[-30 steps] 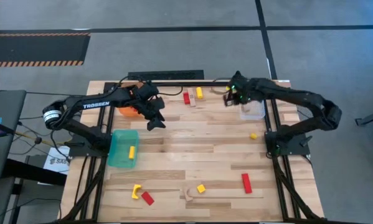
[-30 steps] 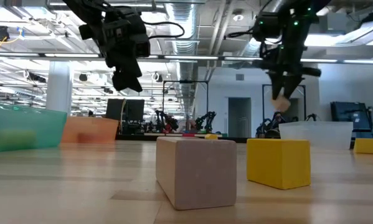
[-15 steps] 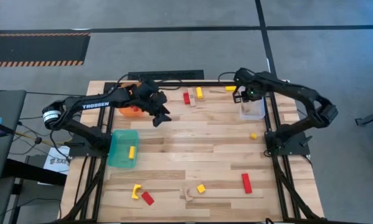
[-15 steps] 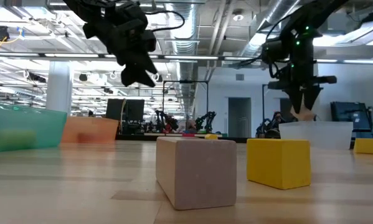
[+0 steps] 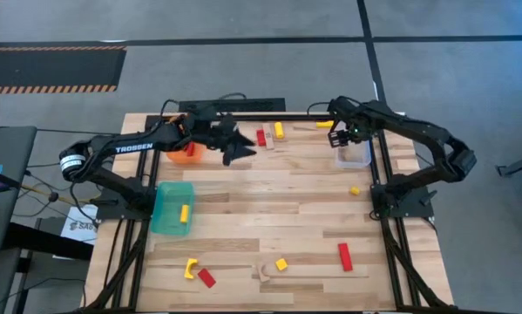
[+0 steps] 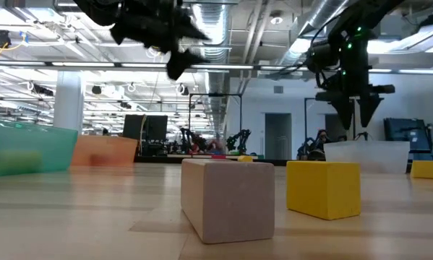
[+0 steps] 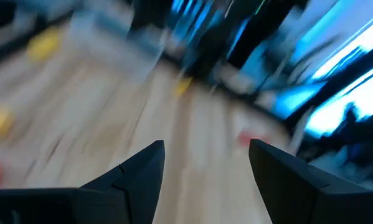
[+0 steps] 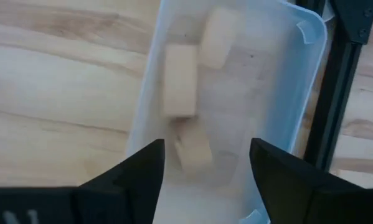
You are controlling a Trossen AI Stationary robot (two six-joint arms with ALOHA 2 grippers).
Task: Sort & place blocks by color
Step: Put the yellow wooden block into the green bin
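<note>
From the high view we're looking at the right gripper (image 5: 342, 137) parked over the clear bin (image 5: 355, 155) at the right edge of the table, while the left gripper (image 5: 240, 150) reaches out toward the red and yellow blocks (image 5: 270, 134) near the far edge, close to the orange bin (image 5: 182, 153); the teal bin (image 5: 172, 208) already has a yellow block in it, and loose blocks (image 5: 345, 255) are scattered along the near side. In the low view the right gripper (image 6: 356, 119) hangs just above the clear bin (image 6: 366, 156) with its fingers spread and nothing between them, and a pale wood block (image 6: 228, 198) and a yellow cube (image 6: 323, 188) sit up close on the table. The left wrist view is mostly blur, but the left fingers (image 7: 136, 174) stand apart with nothing in them. The right wrist view settles it for us: fingers (image 8: 139, 171) apart, and three pale wood blocks (image 8: 181, 81) lying inside the clear bin (image 8: 304, 74). So we'd guess the wood drop-off is done on the right, and next the left arm needs to line up over one block near the far edge, drop down and close on it.
</note>
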